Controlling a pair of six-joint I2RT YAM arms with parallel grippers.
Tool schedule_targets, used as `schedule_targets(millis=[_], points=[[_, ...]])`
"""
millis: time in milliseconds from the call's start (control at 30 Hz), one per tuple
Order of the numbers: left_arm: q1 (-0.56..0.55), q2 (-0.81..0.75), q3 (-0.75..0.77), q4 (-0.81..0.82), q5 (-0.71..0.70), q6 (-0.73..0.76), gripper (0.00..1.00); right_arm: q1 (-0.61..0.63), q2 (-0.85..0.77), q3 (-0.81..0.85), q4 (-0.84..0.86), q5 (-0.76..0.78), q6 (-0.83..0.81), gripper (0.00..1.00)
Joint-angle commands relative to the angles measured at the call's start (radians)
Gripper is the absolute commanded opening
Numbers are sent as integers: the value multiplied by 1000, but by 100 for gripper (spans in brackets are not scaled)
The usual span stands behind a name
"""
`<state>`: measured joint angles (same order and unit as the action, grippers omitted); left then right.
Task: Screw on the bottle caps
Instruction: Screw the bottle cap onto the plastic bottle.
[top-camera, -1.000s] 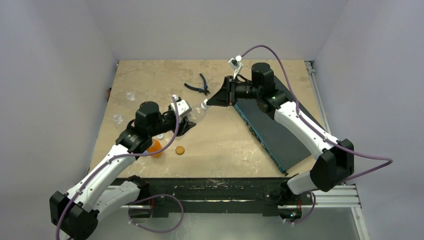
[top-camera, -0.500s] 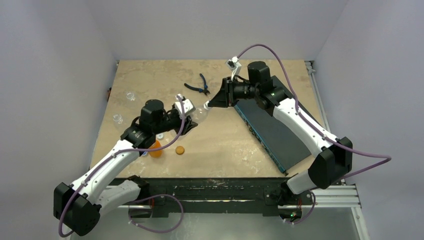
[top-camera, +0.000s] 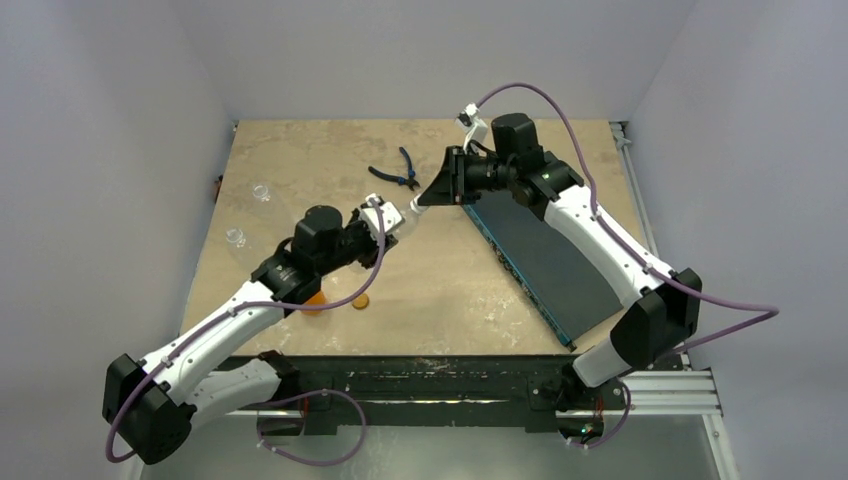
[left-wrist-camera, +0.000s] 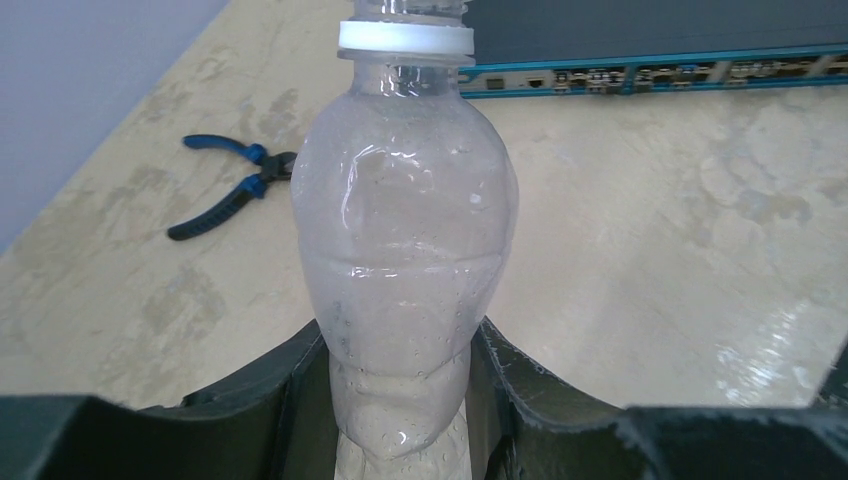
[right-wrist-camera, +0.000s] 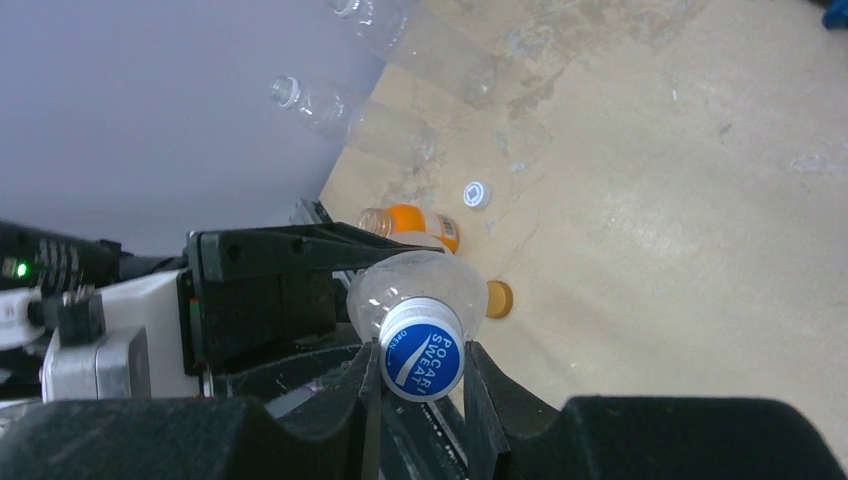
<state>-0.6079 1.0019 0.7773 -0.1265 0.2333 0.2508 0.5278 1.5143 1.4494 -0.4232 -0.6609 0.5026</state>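
On the near part of the table (top-camera: 450, 300), an orange-brown cap (top-camera: 360, 300) lies flat just right of a squat orange bottle (right-wrist-camera: 418, 224), which the left arm partly covers in the overhead view. A whitish cap (right-wrist-camera: 477, 193) rests on the tabletop close to that bottle.

Mid-table, the two arms meet over a single clear bottle (left-wrist-camera: 405, 200). The left gripper (left-wrist-camera: 400, 345) is clamped on the bottle's lower body, one finger on either side, holding it off the surface with its neck pointing away to the far right. The right gripper (top-camera: 425, 198) comes in from the opposite end, its jaws closed tight around the blue cap (right-wrist-camera: 422, 362), printed "POCARI SWEAT", which sits on the bottle's mouth above a white neck ring.

To the right, a dark flat box (top-camera: 550, 265) with a blue edge and a row of ports lies at an angle across the table. Two more clear bottles (top-camera: 262, 190) sit well apart from the action by the left edge. Farther back, blue-handled pliers (top-camera: 395, 175) lie near the table's middle, just left of the right gripper.
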Motion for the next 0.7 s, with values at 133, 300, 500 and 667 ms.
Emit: schedule_targets(millis=[133, 300, 500, 667], points=[[-182, 13, 17, 393, -345, 119, 0, 37, 147, 138, -250, 99, 169, 17], [-216, 41, -12, 475, -441, 115, 0, 37, 183, 185, -279, 219, 237, 14], [-219, 82, -26, 525, -442, 74, 0, 40, 158, 222, -264, 320, 276, 17], [-220, 120, -29, 542, -458, 28, 0, 38, 109, 222, -233, 395, 289, 23]])
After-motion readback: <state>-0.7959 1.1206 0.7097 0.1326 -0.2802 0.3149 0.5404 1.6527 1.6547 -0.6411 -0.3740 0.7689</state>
